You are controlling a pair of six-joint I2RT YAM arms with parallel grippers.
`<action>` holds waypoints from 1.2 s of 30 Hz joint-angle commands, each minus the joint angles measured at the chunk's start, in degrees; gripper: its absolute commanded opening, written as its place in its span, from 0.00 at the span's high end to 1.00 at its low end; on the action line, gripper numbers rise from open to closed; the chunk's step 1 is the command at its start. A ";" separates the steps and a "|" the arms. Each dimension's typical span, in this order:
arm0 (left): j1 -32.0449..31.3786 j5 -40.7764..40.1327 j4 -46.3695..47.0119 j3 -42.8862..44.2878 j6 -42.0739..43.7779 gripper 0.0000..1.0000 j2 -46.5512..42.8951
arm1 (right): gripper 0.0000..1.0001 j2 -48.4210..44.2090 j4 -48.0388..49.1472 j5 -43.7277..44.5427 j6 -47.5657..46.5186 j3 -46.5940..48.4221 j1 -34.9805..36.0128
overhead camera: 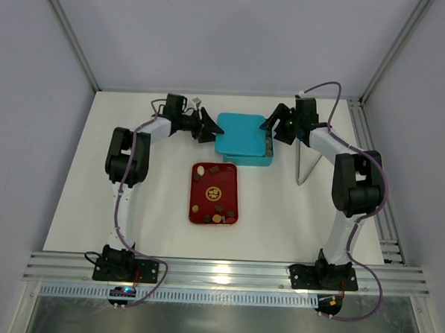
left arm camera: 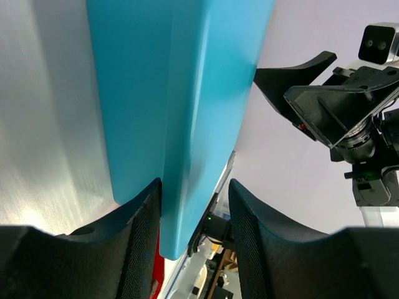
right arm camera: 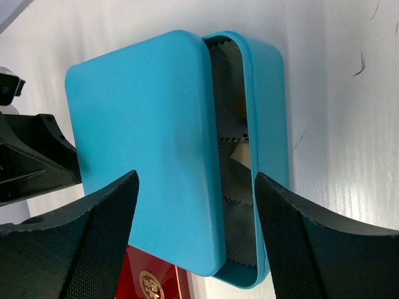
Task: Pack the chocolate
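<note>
Teal lid (left arm camera: 156, 93) is straddled at one edge by the left gripper (left arm camera: 194, 187). Its jaws are spread: one finger is close against the lid's outer face and a gap is left at the other. Whether contact is made cannot be told.

Right gripper (right arm camera: 196, 180) is held over the lid's opposite side, jaws set wide, nothing pinched.

Lid is seen slid partway off the box (right arm camera: 268, 112), and pleated paper cups (right arm camera: 234, 180) are exposed along one side.

Chocolate (overhead camera: 200, 170) is scattered on the red tray (overhead camera: 204, 188). The tray is set on the white table (overhead camera: 280, 214) just in front of the box, toward the arm bases.
</note>
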 commanded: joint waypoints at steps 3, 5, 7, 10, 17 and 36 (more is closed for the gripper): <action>-0.78 -1.14 -6.38 4.63 4.15 0.55 0.39 | 0.25 0.25 1.18 0.93 -1.93 0.41 0.31; -0.95 -1.49 -7.09 4.81 4.59 0.55 0.56 | 0.26 0.33 1.09 0.85 -1.84 0.49 0.31; -1.13 -1.93 -8.31 5.07 5.03 0.55 0.74 | 0.27 0.51 1.00 0.85 -1.84 0.32 0.30; -1.04 -2.90 -10.16 5.86 6.52 0.56 1.18 | 0.27 0.60 1.09 0.93 -1.84 0.41 0.31; -1.66 -4.04 -13.15 7.70 8.02 0.56 1.88 | 0.29 0.95 1.00 0.85 -2.02 0.41 0.31; -3.68 -7.82 -23.17 14.03 14.34 0.57 3.82 | 0.31 2.00 1.26 0.23 -1.93 0.23 0.31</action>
